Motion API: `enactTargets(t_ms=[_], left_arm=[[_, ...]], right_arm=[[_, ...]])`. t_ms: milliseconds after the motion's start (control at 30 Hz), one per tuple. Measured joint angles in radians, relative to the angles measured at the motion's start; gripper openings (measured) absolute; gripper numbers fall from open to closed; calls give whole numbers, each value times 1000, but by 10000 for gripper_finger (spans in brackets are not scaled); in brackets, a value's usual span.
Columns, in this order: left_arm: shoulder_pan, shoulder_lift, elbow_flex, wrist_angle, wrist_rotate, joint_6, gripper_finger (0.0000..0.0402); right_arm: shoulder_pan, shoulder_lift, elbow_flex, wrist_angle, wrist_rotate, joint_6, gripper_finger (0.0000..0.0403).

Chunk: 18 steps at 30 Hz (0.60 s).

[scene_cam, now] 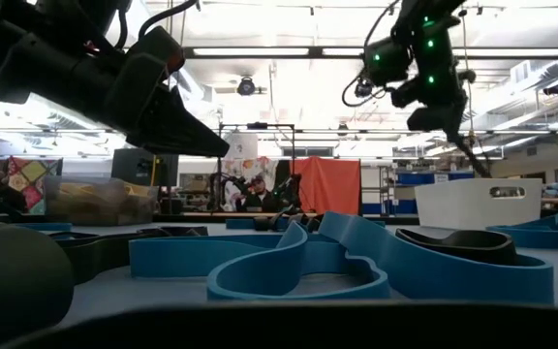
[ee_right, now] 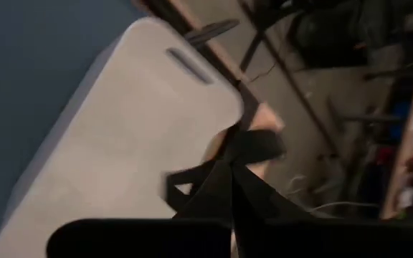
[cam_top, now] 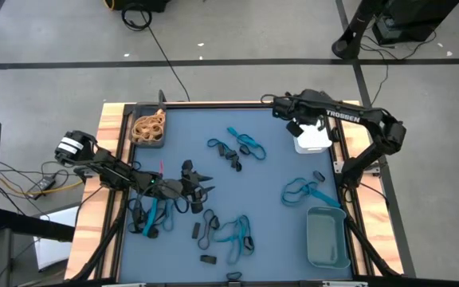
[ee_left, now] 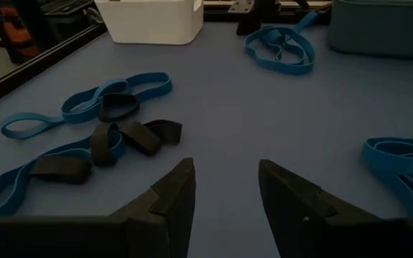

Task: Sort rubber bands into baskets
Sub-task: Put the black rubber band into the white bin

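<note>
My right gripper (cam_top: 303,126) hangs over the white basket (cam_top: 315,142) at the table's far right, shut on a black rubber band (ee_right: 253,147). My left gripper (cam_top: 207,182) is open and empty, low over the blue mat left of centre. In the left wrist view its fingers (ee_left: 226,188) point at bare mat, with a cluster of black bands (ee_left: 131,135) and blue bands (ee_left: 84,107) lying flat beside it. The dark basket (cam_top: 148,127) at the far left holds tan bands. The grey-teal basket (cam_top: 327,237) stands at the near right. My right gripper pinches the black rubber band (ee_right: 244,152) between its two shut fingertips, which point down from above. The band sticks out past the tips as a slack loop, lifted clear over the white basket's rim (ee_right: 192,68).
More blue and black bands (cam_top: 231,231) lie scattered on the mat's near middle, and a blue tangle (cam_top: 305,191) lies near the grey-teal basket. Wooden strips (cam_top: 106,135) edge the table. Cables run on the floor beyond.
</note>
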Motion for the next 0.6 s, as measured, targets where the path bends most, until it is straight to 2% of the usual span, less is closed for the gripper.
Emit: enactTargets(t_ms=[167, 467, 600], left_arm=[[0, 0, 0, -3, 0, 0, 158], [0, 0, 0, -4, 0, 0, 158], [0, 0, 0, -4, 0, 0, 158]], right_arm=[[-18, 0, -68, 96, -123, -35, 37], [-8, 0, -76, 125, -135, -71, 138], [7, 0, -76, 147, -189, -74, 175]])
